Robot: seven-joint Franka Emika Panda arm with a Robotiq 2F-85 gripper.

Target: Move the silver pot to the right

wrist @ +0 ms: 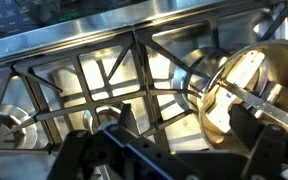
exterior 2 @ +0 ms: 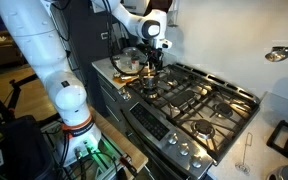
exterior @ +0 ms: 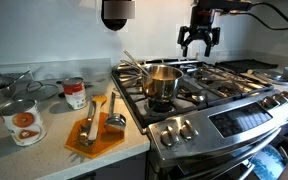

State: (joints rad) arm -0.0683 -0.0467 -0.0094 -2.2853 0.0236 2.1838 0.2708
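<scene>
The silver pot [exterior: 162, 82] stands on a front burner of the stove [exterior: 239, 118], on the side next to the worktop [exterior: 44, 150], and its thin handle points away from the gripper [exterior: 199, 42]. The gripper hangs above the grates, apart from the pot – its jaws are spread and hold nothing. On the worktop lie an orange board [exterior: 94, 138] and a large tin can [exterior: 22, 122].

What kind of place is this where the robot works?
Most likely a home kitchen. A gas stove with iron grates and front knobs is in view, the silver pot stands on a burner, and labelled tin cans sit on the countertop beside it.
</scene>
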